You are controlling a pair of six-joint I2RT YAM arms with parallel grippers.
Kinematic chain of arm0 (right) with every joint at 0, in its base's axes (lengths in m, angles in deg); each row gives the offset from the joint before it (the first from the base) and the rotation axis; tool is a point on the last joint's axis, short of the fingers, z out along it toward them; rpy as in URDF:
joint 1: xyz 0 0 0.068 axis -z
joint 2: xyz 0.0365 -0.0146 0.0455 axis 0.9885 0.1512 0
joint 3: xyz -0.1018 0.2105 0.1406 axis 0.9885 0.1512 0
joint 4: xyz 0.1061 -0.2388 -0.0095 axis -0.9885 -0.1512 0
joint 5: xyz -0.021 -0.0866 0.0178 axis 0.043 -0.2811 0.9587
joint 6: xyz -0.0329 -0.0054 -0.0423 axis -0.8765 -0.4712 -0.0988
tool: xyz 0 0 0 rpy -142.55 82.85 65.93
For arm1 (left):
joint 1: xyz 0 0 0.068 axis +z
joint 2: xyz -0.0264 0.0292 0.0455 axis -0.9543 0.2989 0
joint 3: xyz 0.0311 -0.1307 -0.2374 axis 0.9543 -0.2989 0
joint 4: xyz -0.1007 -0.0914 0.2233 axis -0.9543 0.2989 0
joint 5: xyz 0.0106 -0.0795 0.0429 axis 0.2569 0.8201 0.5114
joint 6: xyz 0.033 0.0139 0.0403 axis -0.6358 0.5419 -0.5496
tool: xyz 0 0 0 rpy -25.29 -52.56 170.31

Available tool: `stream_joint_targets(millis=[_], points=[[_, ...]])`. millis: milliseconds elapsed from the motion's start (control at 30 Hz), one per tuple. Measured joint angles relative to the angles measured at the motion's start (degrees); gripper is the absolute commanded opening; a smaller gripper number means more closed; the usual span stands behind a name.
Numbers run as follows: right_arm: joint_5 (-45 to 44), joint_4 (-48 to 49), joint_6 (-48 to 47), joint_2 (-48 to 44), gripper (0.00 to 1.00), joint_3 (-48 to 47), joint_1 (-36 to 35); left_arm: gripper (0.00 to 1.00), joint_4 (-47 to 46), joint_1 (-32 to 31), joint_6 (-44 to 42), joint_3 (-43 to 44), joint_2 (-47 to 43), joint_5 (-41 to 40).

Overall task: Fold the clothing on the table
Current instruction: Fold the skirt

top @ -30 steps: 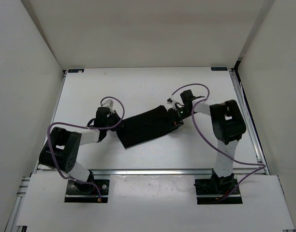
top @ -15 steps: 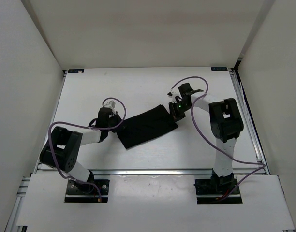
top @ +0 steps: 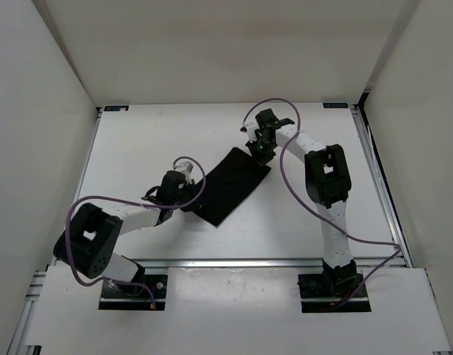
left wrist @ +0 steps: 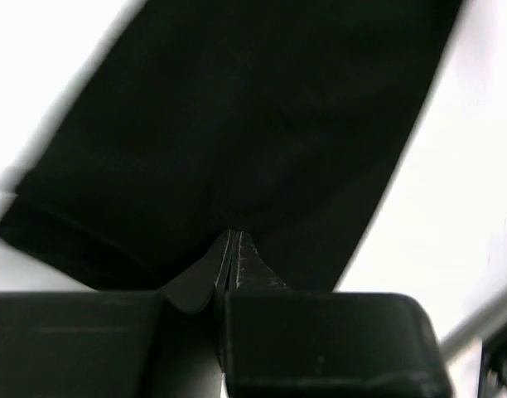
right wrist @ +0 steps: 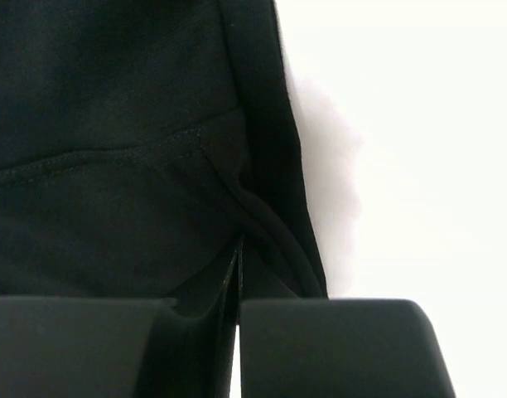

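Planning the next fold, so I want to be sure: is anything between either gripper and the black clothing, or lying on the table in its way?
Nothing visible does. The left gripper and right gripper are each shut on opposite ends of the clothing, with only bare table showing around it.

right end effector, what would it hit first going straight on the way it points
The clothing: the right end effector is shut on its edge, with black fabric straight ahead, as far as the wrist view shows.
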Motion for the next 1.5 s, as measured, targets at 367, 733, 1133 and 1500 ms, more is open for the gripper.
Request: stream_joint_targets(millis=[367, 733, 1133, 1500], points=[[5.3, -1.8, -6.4, 3.2, 0.0, -7.3, 0.6, 0.0, 0.9, -13.1, 3.1, -1.8, 0.6, -1.9], [13.5, 12.1, -4.4, -28.0, 0.08, 23.3, -2.6, 0.0, 4.3, -16.0, 0.1, 1.5, -10.9, -6.1], [10.7, 19.1, 1.3, -34.0, 0.0, 39.8, -24.4, 0.0, 11.1, -3.5, -9.5, 4.2, -8.3, -5.4], [5.6, 19.3, 4.8, -26.0, 0.0, 38.7, -25.0, 0.0, 11.6, -5.4, -10.1, 4.7, 0.1, -6.1]])
